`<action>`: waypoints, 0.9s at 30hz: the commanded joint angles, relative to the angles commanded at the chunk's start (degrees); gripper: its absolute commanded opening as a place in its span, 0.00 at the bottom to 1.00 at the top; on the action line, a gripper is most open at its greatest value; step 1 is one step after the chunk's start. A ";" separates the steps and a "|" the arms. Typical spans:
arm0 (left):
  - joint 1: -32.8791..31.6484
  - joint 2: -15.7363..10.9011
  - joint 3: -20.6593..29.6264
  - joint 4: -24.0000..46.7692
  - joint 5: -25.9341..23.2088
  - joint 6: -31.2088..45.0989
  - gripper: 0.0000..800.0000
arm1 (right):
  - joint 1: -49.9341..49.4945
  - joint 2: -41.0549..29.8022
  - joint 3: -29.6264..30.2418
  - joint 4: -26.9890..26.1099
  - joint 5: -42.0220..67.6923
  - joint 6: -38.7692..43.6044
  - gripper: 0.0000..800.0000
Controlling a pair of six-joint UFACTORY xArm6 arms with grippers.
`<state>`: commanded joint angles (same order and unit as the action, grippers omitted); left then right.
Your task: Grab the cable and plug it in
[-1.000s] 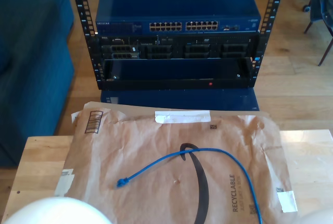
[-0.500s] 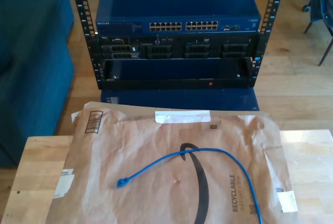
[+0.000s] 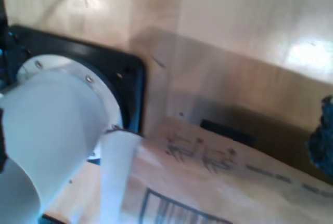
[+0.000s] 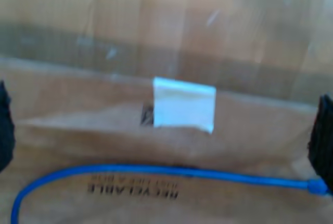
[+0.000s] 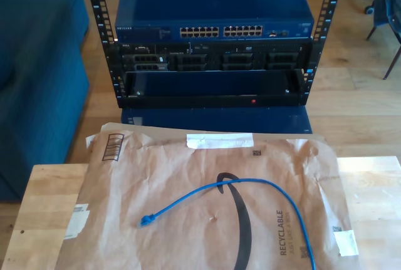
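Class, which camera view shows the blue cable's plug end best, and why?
The exterior view: the cable arcs across the brown paper mailer to its plug end. The second wrist view shows a blurred stretch of cable; the first wrist view shows mailer and table.

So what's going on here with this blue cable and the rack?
Nothing is holding the cable yet. It lies loose in a curve on a brown paper mailer spread over a wooden table, with one plug end resting near the mailer's middle. My second gripper looks down on a stretch of the cable beside a white label. Behind the table stands a rack with a blue switch, its row of ports facing the table.
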<state>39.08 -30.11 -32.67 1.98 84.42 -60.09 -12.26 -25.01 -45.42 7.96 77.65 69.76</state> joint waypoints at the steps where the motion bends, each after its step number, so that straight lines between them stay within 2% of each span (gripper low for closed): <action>1: -1.23 0.00 -0.09 0.00 -0.09 -0.97 1.00 | 2.02 0.79 -0.79 0.00 0.00 1.76 0.98; 13: -12.48 1.41 -1.23 -0.79 -0.09 -10.29 1.00 | 25.14 10.73 -11.08 0.18 -0.62 18.81 0.99; 20: -13.54 3.16 -2.55 -2.64 -0.18 -12.57 1.00 | 37.63 17.85 -17.49 0.18 -0.70 25.32 0.99; 27: -13.45 4.22 -2.81 -3.60 -0.26 -13.01 1.00 | 44.13 24.88 -22.86 0.00 -0.88 29.01 0.99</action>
<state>25.63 -25.89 -35.48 -1.63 84.15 -73.10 31.87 -0.13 -68.27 7.96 76.77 98.77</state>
